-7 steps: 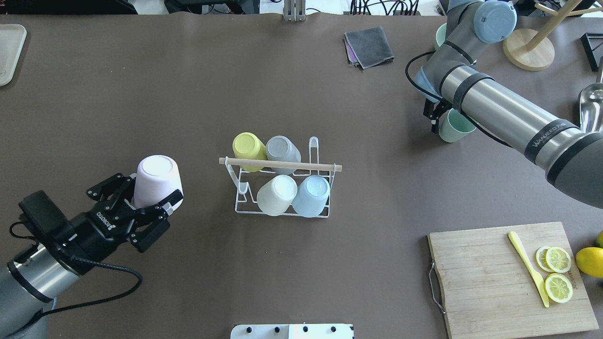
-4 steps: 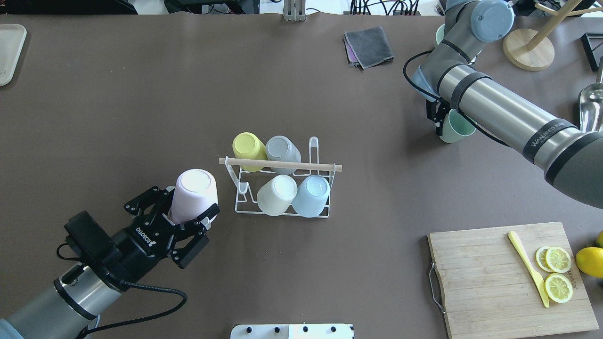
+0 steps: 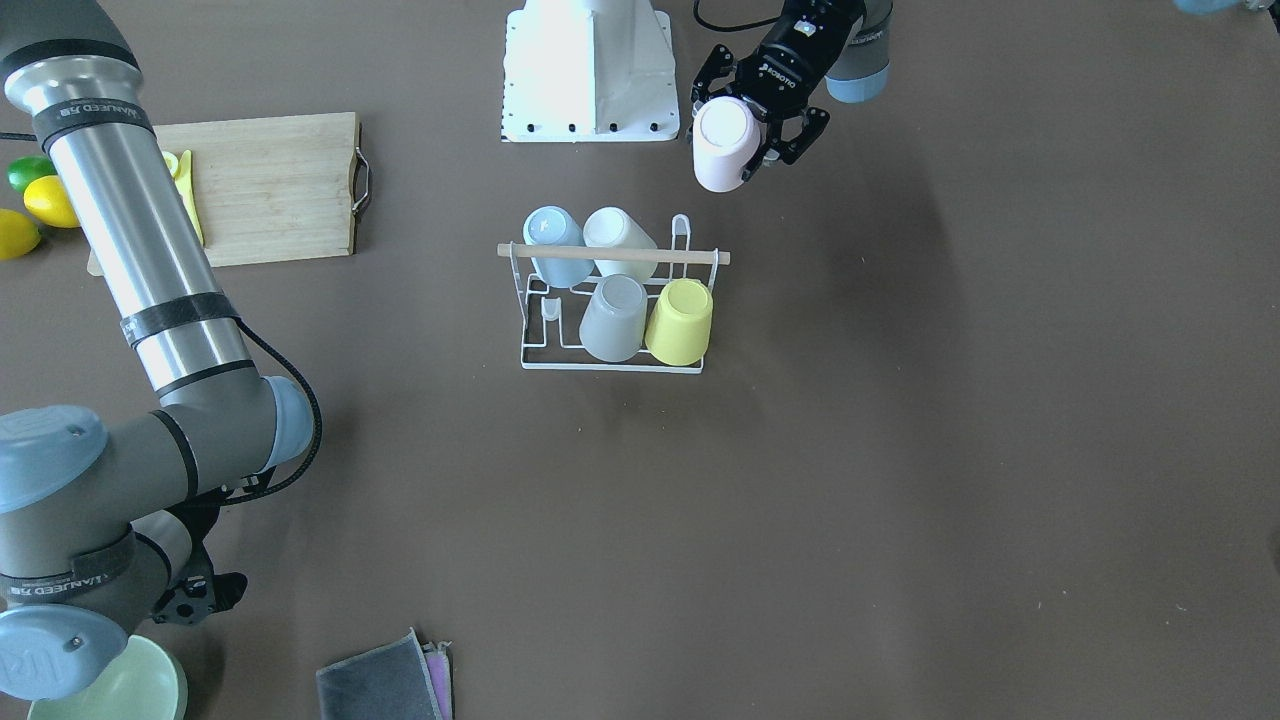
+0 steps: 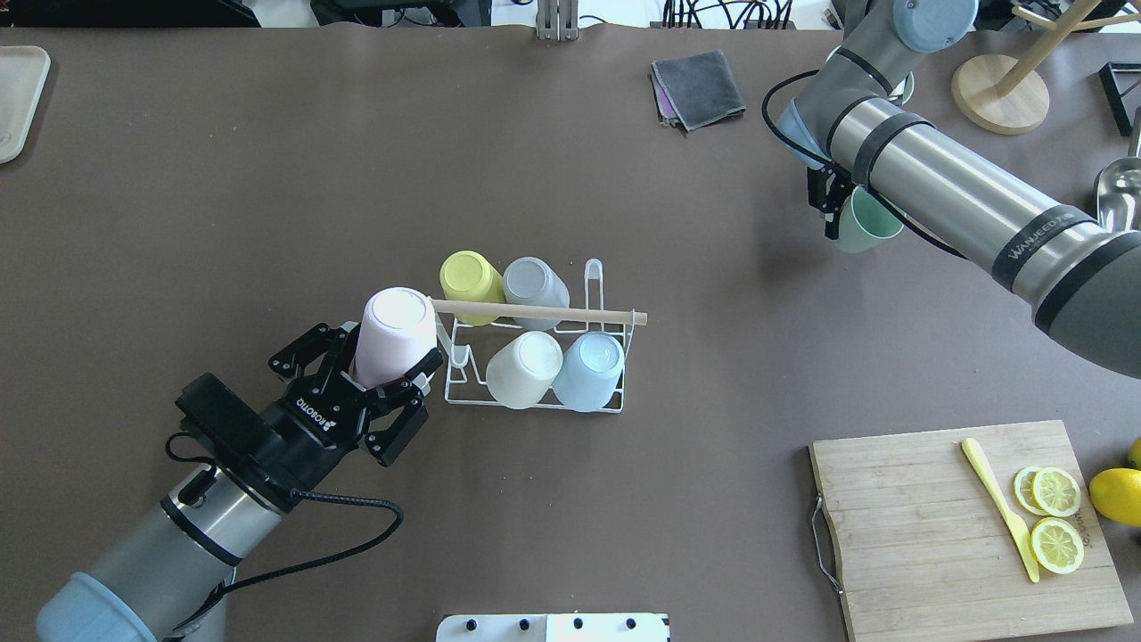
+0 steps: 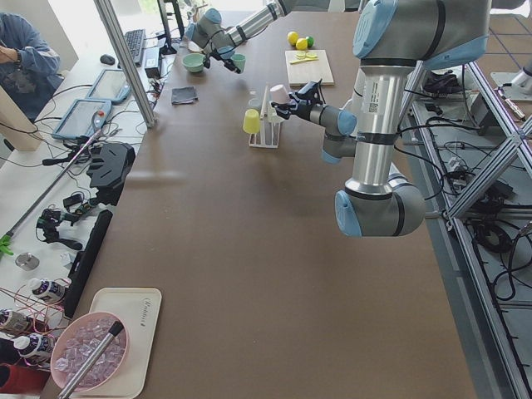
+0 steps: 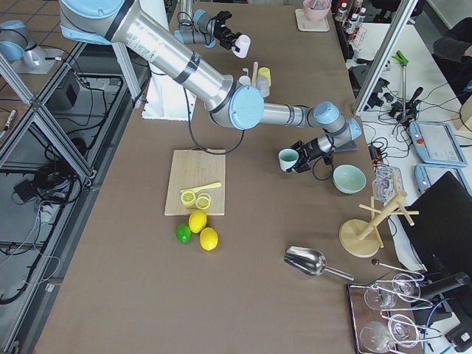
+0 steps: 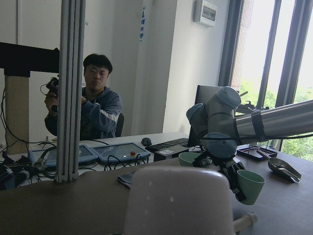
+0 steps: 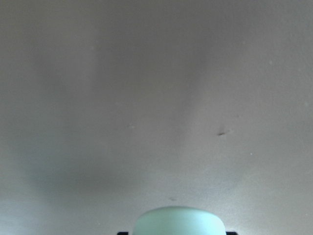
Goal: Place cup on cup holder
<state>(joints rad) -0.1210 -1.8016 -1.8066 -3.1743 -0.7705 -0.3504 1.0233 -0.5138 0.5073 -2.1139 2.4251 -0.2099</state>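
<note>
The cup holder (image 4: 606,406), a white wire rack with a wooden rod (image 4: 570,314), stands mid-table and also shows in the front view (image 3: 610,365). It carries a yellow (image 4: 468,275), a grey (image 4: 533,281), a cream (image 4: 524,367) and a blue cup (image 4: 590,367), all upturned. My left gripper (image 4: 379,364) is shut on an upturned pink cup (image 4: 397,330) and holds it raised at the rack's left end, over the rod's tip. The pink cup also shows in the front view (image 3: 723,145). My right gripper (image 4: 833,209) is shut on a green cup (image 4: 866,230) at the back right.
A cutting board (image 4: 927,535) with lemon slices and a yellow knife lies at the front right. A grey cloth (image 4: 700,87), a wooden stand (image 4: 998,98) and a metal scoop (image 4: 1119,192) lie at the back right. A green bowl (image 6: 349,178) sits near the green cup.
My left arm has carried the pink cup rightward, from well left of the rack to its left end. My right gripper has closed on the green cup.
</note>
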